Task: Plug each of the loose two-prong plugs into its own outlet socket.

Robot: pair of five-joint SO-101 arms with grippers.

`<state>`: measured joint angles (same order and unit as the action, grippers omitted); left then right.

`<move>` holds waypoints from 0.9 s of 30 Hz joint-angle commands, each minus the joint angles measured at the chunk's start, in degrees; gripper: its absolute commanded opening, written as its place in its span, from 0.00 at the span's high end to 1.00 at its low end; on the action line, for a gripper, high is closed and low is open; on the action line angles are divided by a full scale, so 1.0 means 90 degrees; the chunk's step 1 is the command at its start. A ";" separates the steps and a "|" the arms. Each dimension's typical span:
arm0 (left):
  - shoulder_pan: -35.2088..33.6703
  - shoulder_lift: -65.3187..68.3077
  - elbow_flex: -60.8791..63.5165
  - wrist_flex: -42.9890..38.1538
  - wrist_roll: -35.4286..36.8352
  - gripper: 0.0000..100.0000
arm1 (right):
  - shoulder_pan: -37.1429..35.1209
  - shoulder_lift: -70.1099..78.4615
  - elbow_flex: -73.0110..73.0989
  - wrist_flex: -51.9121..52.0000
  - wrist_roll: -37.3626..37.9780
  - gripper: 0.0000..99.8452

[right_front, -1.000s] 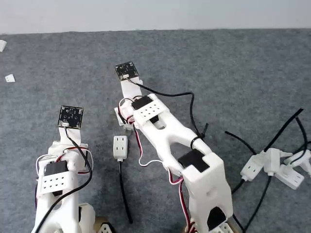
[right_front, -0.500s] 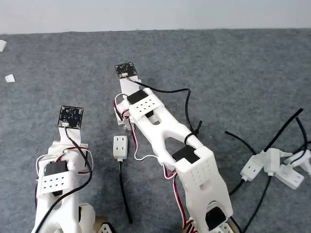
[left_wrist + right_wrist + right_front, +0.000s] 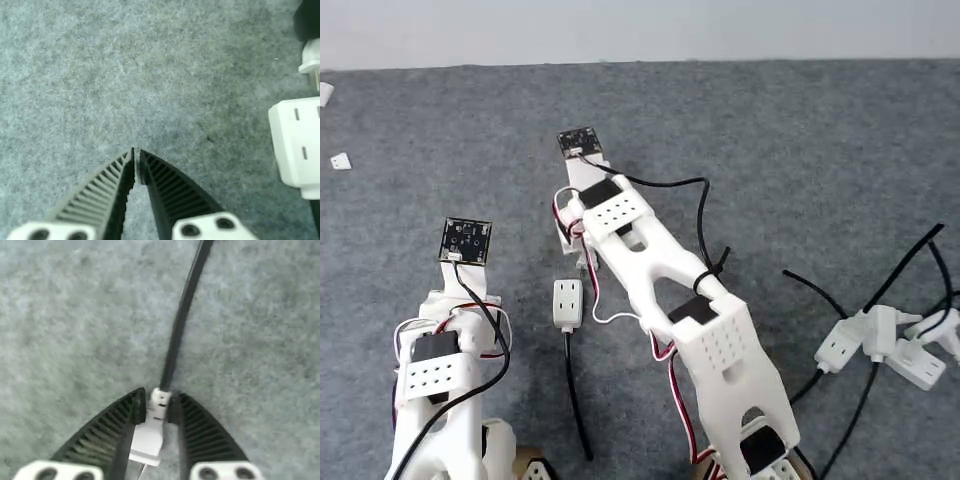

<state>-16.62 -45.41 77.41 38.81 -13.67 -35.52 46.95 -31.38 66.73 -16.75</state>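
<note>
The left gripper is pressed together with nothing between its ribbed fingers, poised over bare grey carpet. Its arm stands in the lower left of the high view. The right gripper pinches a white two-prong plug, whose black cord runs away across the carpet. The right arm reaches diagonally from the bottom centre toward the upper middle of the high view. A white outlet socket lies between the two arms at lower centre, slots facing up, and its own black cable trails to the bottom edge. In the left wrist view that socket sits at the right edge, well away from the shut fingertips, with a white plug's prong just beside it. A tangle of further white sockets and plugs with black cords crowds the right edge. Open carpet stretches across the upper right and the upper left, up to the pale wall strip along the top. Two small white scraps lie at the far upper left edge.
</note>
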 commanded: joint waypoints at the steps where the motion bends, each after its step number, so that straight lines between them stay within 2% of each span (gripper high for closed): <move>1: -0.0010 -0.0059 -0.0366 0.0029 0.0010 0.98 | 0.0063 0.0230 -0.1026 0.0542 -0.0078 0.99; 7: -0.0010 -0.0059 -0.0366 0.0029 0.0010 0.98 | 0.0044 0.0718 -0.2129 0.1568 -0.0234 0.99; 16: 0.0137 0.0088 -0.0464 0.0068 0.0029 0.98 | -0.0151 0.0024 -0.3731 0.3658 -0.0244 0.99; 19: 0.0147 0.0869 -0.0962 0.0254 0.0029 0.99 | -0.0151 -0.0249 -0.4083 0.4059 -0.0010 0.99; 22: 0.0117 0.2256 -0.1832 0.0567 0.0000 0.99 | -0.0063 -0.0777 -0.3780 0.4059 0.0049 0.99; 27: -0.0098 0.4190 -0.3551 0.1866 -0.0752 0.99 | -0.0073 -0.2144 -0.2764 0.4049 0.0127 0.99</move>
<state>-16.88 -19.47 58.33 46.81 -15.87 -36.57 37.71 -59.25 100.57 -16.66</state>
